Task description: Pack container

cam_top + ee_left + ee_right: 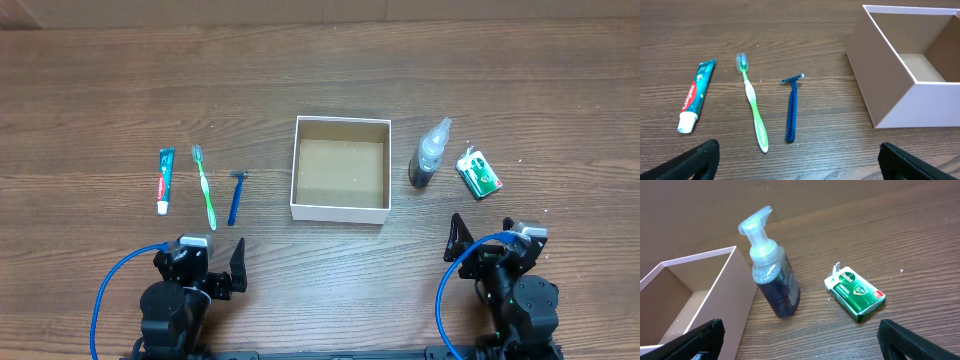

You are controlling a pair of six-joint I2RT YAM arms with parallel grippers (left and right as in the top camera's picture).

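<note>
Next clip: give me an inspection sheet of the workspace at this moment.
Surface: wood-grain table, no spills seen.
Job's things: box open and empty at centre. Toothpaste, toothbrush and razor lie in a row on its left. Soap bottle stands upright and green pack lies on its right.
Clutter: nothing seen.
Grippers: left tool and right tool open, empty, at the near edge.
Cables: a blue cable loops at each arm, apart from the items.
Surroundings: nothing seen.
</note>
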